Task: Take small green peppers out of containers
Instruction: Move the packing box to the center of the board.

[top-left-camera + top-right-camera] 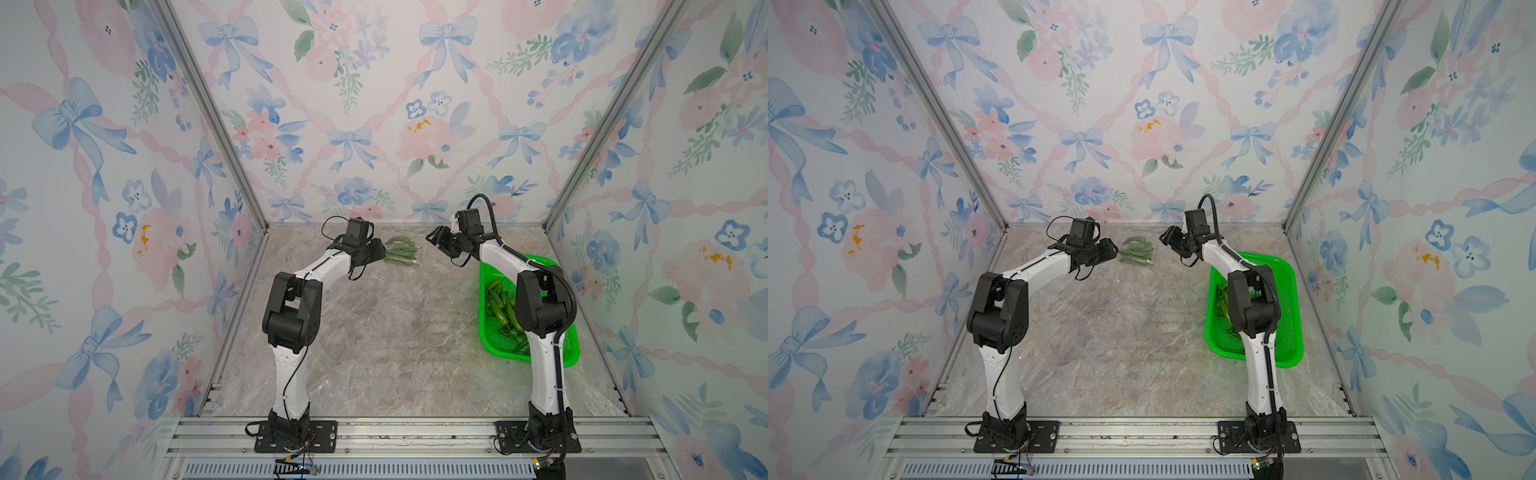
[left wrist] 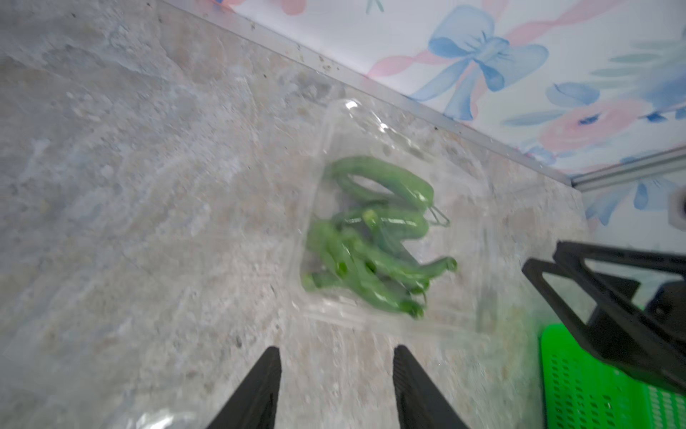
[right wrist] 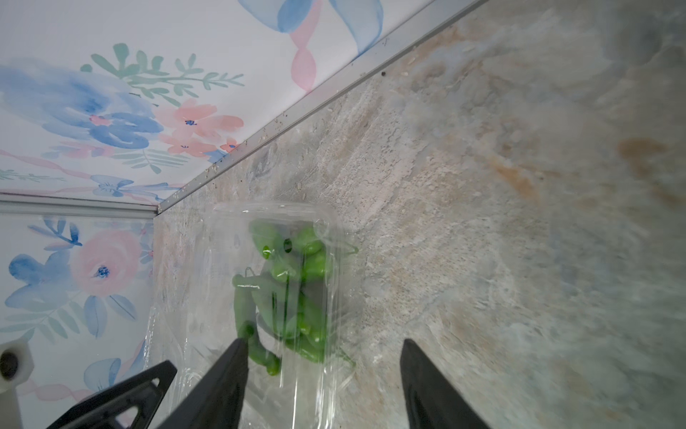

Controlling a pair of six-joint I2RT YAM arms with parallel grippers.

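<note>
A clear container (image 1: 417, 249) holding several small green peppers (image 1: 400, 248) lies near the back wall, seen in both top views (image 1: 1136, 251). My left gripper (image 1: 380, 251) hovers just left of it, open and empty. In the left wrist view the peppers (image 2: 371, 237) and container (image 2: 464, 208) lie ahead of the spread gripper (image 2: 336, 349). My right gripper (image 1: 434, 241) hangs a little to the container's right, raised, open and empty. In the right wrist view the gripper (image 3: 324, 341) stands above the container (image 3: 230, 230) and its peppers (image 3: 293, 293).
A bright green perforated basket (image 1: 557, 266) with several loose peppers (image 1: 500, 303) sits at the right, partly hidden by my right arm. A faint empty clear tray (image 1: 370, 322) lies mid-table. The back wall is close behind the container.
</note>
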